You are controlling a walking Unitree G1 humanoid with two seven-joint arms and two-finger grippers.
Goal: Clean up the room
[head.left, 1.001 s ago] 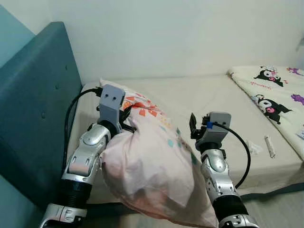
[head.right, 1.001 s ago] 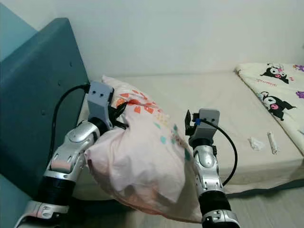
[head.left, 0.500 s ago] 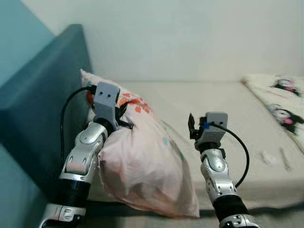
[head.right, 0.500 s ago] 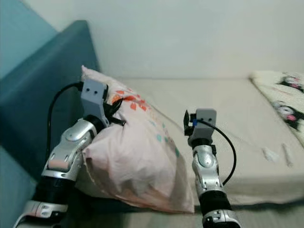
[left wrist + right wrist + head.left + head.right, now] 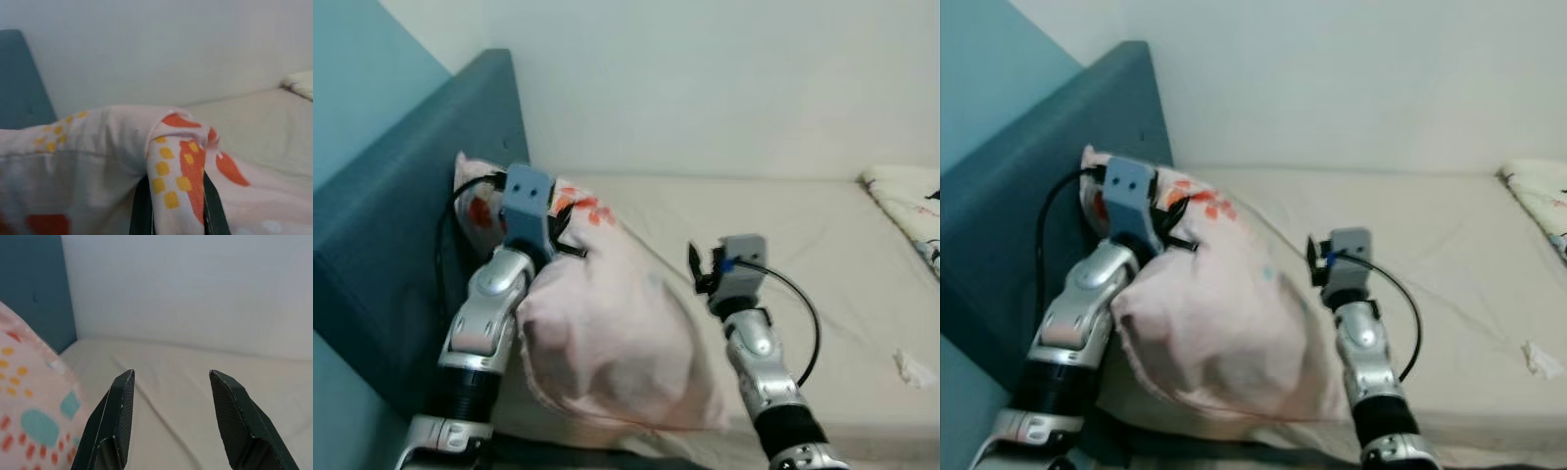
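Gripping a fold of the pink pillow (image 5: pixel 607 333) between its two black fingers, the left gripper (image 5: pixel 173 215) holds the cushion's upper end close to the teal headboard (image 5: pixel 401 225), the landmark for everything here. The pillow hangs over the beige mattress (image 5: pixel 803 235) with its far corner touching the headboard; its long axis runs away from the headboard, slanting down toward the near edge of the bed. The pinched fabric, printed with orange and yellow shapes, bulges up between the fingers in the left wrist view.

The right gripper (image 5: pixel 171 396) hangs empty on the side of the pillow away from the headboard, its fingers spread wide and pointing over bare mattress toward the wall (image 5: pixel 705 78). The pillow's patterned edge sits just beside its headboard-side finger. A small crumpled white scrap (image 5: pixel 913 368) lies on the mattress well away from the headboard.

The left arm is the nearer one and already has the grip; the likely remaining move is to settle the pillow flat against the headboard and let go.
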